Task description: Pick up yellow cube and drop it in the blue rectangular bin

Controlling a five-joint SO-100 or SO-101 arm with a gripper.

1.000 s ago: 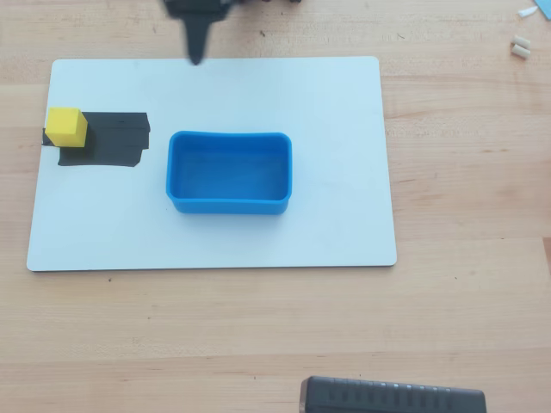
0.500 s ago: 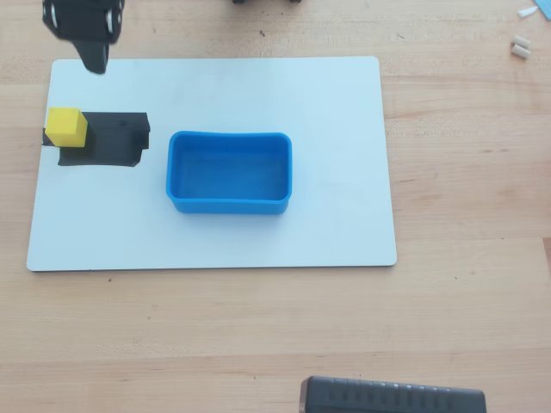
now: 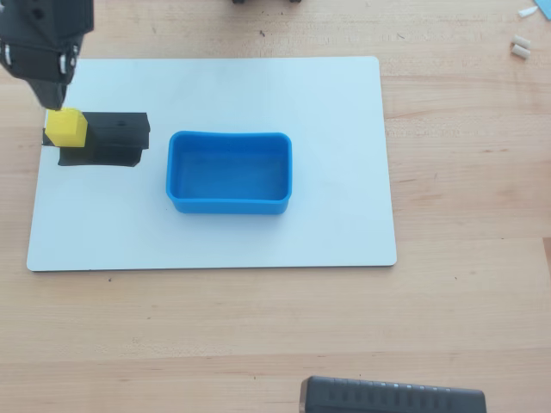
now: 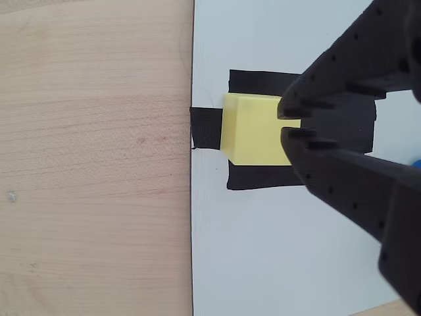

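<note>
The yellow cube [image 3: 66, 127] rests on the left end of a black tape patch [image 3: 116, 138] on the white board. In the wrist view the cube [image 4: 253, 130] sits on the tape near the board's left edge. My gripper [image 3: 57, 99] hangs just above and behind the cube, at the top left of the overhead view. In the wrist view the gripper [image 4: 284, 125] reaches in from the right; its jaws are nearly together over the cube's right side and hold nothing. The blue rectangular bin [image 3: 228, 206] stands empty at the board's middle, to the right of the cube.
The white board [image 3: 327, 224] lies on a wooden table [image 3: 465, 172]. A dark device [image 3: 392, 397] sits at the table's front edge. Small white bits [image 3: 520, 47] lie at the top right. The board's left edge [image 4: 193, 217] runs close to the cube.
</note>
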